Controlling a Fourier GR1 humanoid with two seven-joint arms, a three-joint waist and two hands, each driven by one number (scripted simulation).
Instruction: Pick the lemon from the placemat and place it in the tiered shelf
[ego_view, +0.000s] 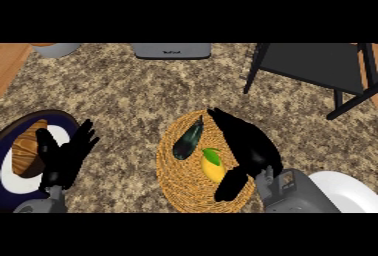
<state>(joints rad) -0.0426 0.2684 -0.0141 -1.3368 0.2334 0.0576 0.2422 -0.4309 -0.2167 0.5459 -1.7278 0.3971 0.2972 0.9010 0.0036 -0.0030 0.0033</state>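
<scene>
Speckled brown granite counter (133, 95) fills the head view, with a strip of wood along its 9 to 10 o'clock edge. At about 6 o'clock from centre lies a round woven placemat (184, 192). On it sits the lemon (212, 169), yellow, oval, with a green leaf at its upper end; just beside it, toward 11 o'clock, lies a dark green elongated vegetable (187, 141). The right hand (247, 147) lies over the placemat's 3 o'clock side, its fingers stretched toward 11 o'clock and its thumb (230, 184) below the lemon; it is spread, touching or nearly touching the fruit but not closed round it. The left hand (68, 155) rests at 8 o'clock with fingers straight and up, holding nothing, over a dark-rimmed plate (11, 180) that carries a brown item (28, 150). The black tiered shelf (317, 65) stands at 1 to 2 o'clock, with bare counter between it and the placemat. A grey appliance (171, 51) sits at 12 o'clock, and a white dish (347, 192) at 4 o'clock.
</scene>
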